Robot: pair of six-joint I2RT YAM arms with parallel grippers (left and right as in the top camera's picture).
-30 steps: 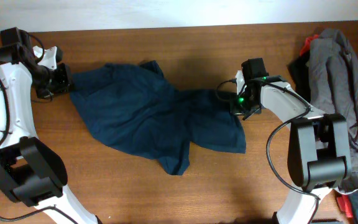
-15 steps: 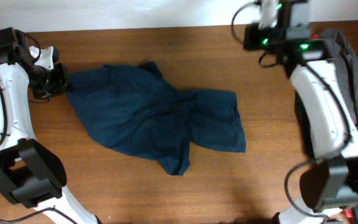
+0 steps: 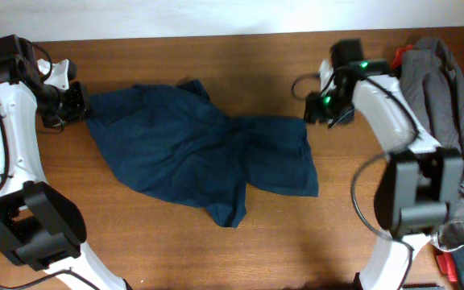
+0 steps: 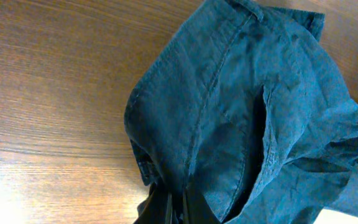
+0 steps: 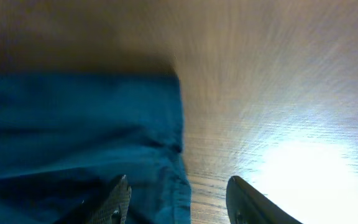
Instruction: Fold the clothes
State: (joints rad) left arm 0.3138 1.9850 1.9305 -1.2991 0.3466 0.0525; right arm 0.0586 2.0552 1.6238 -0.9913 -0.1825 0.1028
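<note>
The fingers seem to pinch the navy shorts, rumpled on the wooden table.

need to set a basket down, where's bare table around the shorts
Bare wood runs along the near edge of the table, in front of the shorts. A narrower strip lies behind them at the far edge. Crowded: the right end, under the grey garment.

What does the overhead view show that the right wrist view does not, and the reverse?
Only overhead: the whole shorts, the left gripper at their left edge, and a grey garment at the table's right end. Only the right wrist: the right gripper has its fingers apart, and the shorts' edge shows between them. Both: blue shorts lying on the wooden table.
</note>
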